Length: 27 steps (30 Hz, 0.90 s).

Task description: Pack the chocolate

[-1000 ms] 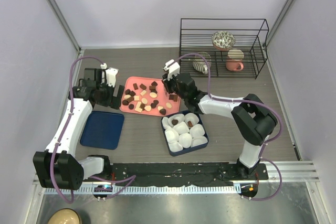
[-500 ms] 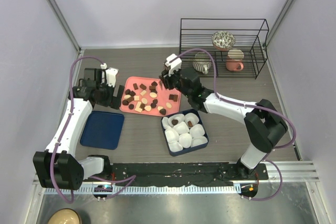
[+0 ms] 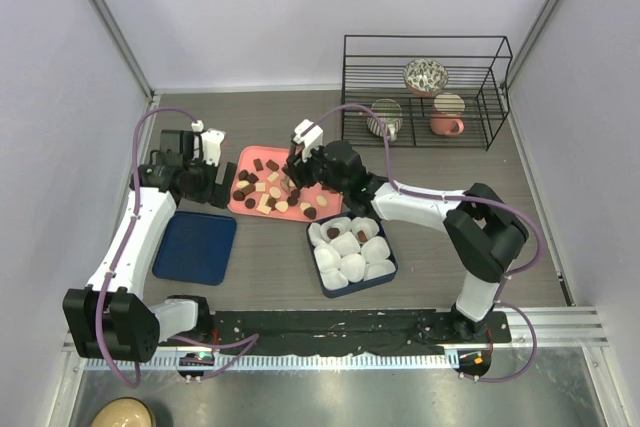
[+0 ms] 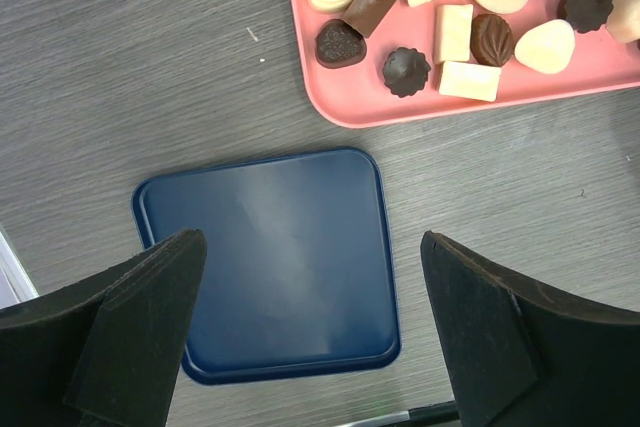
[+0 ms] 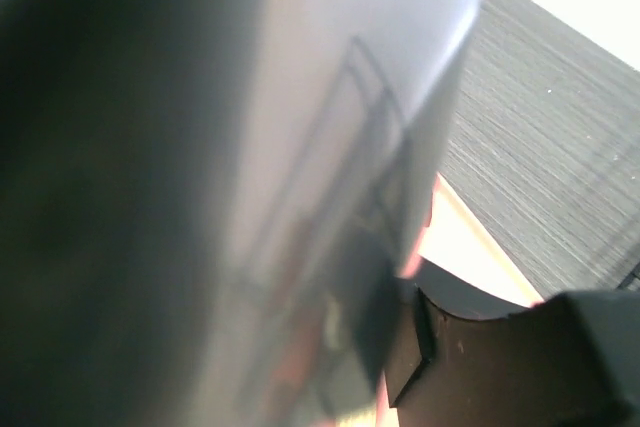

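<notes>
The step in hand looks like fetching another piece: the right hand (image 3: pixel 298 175) is stretched out over the middle of the pink tray (image 4: pixel 340 112), where most of the chocolate (image 4: pixel 406 71) lies loose, dark, mid-brown and cream pieces mixed together. Whether this hand is released or clenched I cannot tell, since its own view is a blur and the top view hides the fingers. The left hand (image 4: pixel 310 252) hangs released, fingers spread wide, above the dark blue lid (image 3: pixel 195 247) on the worktop just beside the tray's left edge, grasping nothing. Two dark pieces already sit in the white paper cups (image 3: pixel 345 245) of the blue box (image 3: pixel 392 265); the other cups look unfilled, so the packing seems barely begun. Next, the right hand probably needs to settle on one piece standing apart from its neighbours, close gently, and carry it to a vacant cup
</notes>
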Motion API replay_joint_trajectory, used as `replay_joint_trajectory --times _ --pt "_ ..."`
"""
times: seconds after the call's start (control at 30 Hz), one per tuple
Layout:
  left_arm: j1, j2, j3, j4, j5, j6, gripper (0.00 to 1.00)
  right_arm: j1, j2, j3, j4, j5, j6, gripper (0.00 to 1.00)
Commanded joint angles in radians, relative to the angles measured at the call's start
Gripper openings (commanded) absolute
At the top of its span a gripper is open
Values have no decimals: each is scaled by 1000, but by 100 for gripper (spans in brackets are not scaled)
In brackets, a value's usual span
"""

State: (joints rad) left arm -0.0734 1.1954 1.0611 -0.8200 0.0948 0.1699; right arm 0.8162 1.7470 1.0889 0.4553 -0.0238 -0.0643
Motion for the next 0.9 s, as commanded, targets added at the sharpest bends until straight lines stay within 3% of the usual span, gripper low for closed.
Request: replay_joint_trajectory --times 0.0,0.47,0.87 --pt "4 -17 0 12 -9 17 94 -2 40 74 71 -8 9 53" --pt "3 -26 -16 16 -17 29 94 -8 114 149 82 59 -35 53" --pt "3 -33 -27 22 -24 39 94 -22 126 151 59 68 -23 45"
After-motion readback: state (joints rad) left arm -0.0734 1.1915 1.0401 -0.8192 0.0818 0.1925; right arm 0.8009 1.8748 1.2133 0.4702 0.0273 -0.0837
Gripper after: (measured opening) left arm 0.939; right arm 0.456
